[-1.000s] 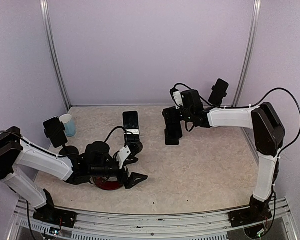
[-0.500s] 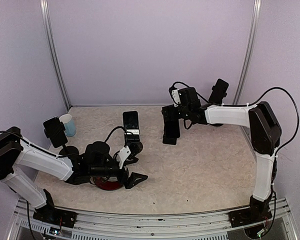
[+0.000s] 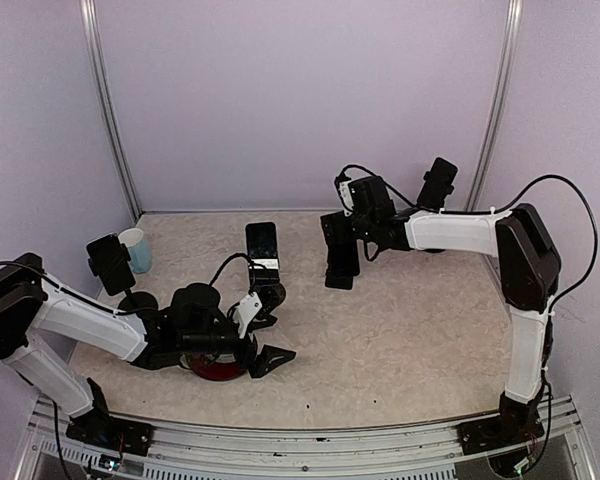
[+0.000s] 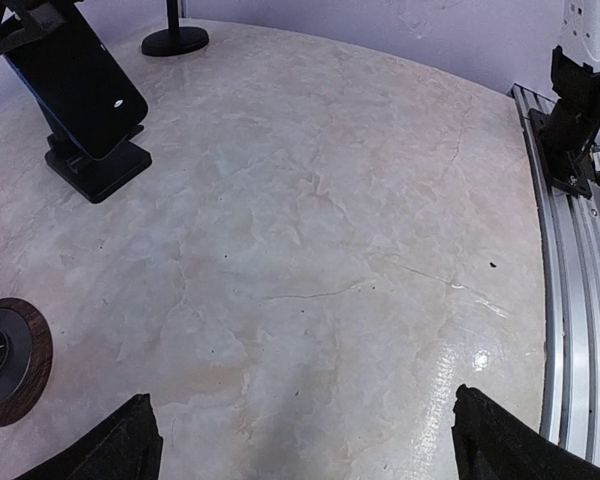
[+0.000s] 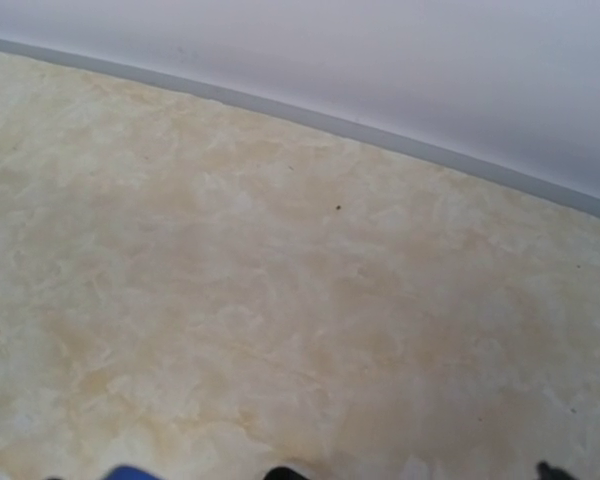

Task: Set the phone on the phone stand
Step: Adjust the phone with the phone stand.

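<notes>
Phone: carried on the phone stand, which is set on the counter just ahead and to the left of the left hand.
Disc: laid on the counter, close beside the left hand.
Cup: stood on the counter, well to the left of the left hand.
Right hand: positioned above the counter, beyond the phone stand from the left hand, apart from both.
</notes>
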